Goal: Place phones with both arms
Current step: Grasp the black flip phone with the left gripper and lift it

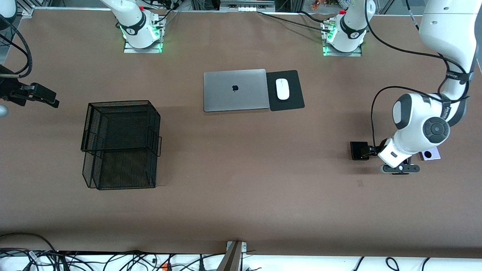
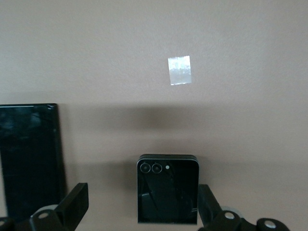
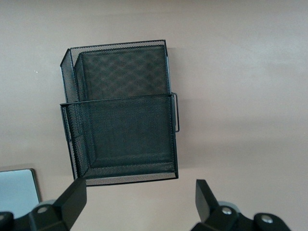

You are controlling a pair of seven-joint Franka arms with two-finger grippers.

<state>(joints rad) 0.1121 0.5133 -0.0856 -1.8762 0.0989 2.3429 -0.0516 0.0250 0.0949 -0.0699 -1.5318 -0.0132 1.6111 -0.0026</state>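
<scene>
Beside flip phone (image 2: 167, 188) (wrist-only): slab phone (image 2: 31, 161)

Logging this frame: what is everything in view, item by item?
table: one, brown.
laptop: one, grey, closed, mid-table.
mouse: one, white, on the mouse pad, which is black and beside the laptop.
mesh basket: one, black, toward the right arm's end.
flip phone: one, black, toward the left arm's end.
slab phone: one, black, beside the black flip phone.
lilac flip phone: one, partly hidden under the left arm.
tape patch: one, pale, on the table.
left gripper: open, over the black flip phone.
right gripper: open, beside the mesh basket.
</scene>
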